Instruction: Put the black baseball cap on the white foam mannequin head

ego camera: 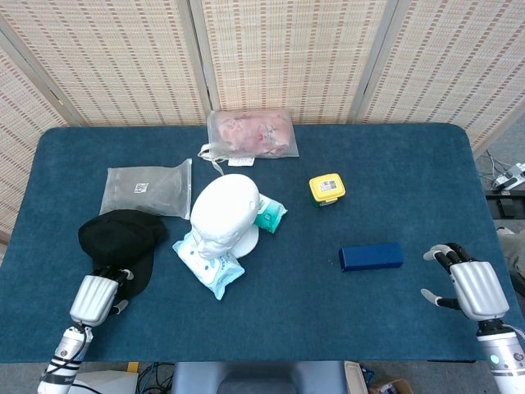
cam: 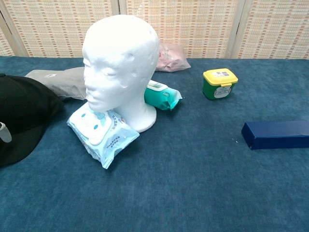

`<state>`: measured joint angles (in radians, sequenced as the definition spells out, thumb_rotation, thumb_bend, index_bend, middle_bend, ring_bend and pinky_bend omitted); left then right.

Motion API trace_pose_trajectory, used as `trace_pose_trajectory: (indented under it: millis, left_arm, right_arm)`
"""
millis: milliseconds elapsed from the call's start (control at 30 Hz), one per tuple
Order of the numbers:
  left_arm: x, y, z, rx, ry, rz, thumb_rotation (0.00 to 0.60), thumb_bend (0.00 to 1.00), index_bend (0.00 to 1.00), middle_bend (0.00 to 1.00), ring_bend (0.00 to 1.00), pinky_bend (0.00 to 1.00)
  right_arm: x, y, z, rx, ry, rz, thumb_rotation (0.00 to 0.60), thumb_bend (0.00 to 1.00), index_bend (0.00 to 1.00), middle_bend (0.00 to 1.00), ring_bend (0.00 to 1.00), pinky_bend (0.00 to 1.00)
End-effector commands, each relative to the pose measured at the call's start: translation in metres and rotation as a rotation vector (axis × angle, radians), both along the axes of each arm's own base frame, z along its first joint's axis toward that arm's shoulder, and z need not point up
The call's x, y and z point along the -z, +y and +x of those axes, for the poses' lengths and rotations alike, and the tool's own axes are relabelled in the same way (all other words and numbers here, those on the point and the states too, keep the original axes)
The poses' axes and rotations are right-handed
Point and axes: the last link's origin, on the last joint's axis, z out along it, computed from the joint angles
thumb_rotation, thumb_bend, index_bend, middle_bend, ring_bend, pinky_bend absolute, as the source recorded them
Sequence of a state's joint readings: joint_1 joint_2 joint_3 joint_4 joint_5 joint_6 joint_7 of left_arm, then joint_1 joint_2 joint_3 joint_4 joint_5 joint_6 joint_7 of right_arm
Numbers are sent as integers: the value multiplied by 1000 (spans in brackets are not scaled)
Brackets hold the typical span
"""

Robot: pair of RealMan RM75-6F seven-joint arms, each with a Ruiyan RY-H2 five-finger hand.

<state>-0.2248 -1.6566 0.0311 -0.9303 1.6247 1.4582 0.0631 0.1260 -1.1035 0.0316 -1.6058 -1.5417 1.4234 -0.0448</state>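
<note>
Blue cloth covers your table [ego camera: 328, 328]. Nearest, your left hand [ego camera: 92, 297] sits at the black baseball cap's [ego camera: 121, 238] brim; whether its fingers grip it, you cannot tell. Your right hand [ego camera: 472, 287] hovers spread and empty, near right. Further back stands the white foam mannequin head [cam: 120, 63], bare, right of the cap.

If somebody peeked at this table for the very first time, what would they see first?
Probably the white foam mannequin head, standing upright in the middle of the blue table with a pale blue wipes pack at its base. Next, the black baseball cap lying flat to its left, with the left hand at its near edge. A yellow-lidded tub sits further right.
</note>
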Motion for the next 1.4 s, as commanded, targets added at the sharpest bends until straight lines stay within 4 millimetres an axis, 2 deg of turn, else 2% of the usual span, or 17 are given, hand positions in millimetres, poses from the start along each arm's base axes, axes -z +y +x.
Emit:
trace_pose_trajectory:
  millis: [33, 833, 1400]
  left_arm:
    - [0, -1, -2, -4, 1, 0, 600, 24, 417, 547, 311, 439]
    - [5, 3, -15, -11, 28, 52, 600, 25, 411, 553, 311, 438]
    - [-4, 10, -11, 74, -75, 156, 600, 28, 405, 578, 328, 438]
  right_arm:
    - [0, 0, 0, 0, 0, 0, 600, 119, 371, 320, 232, 566]
    - [1, 0, 1, -2, 4, 0, 600, 120, 371, 320, 232, 566]
    - [2, -1, 1, -1, 11, 4, 600, 119, 371, 320, 232, 566]
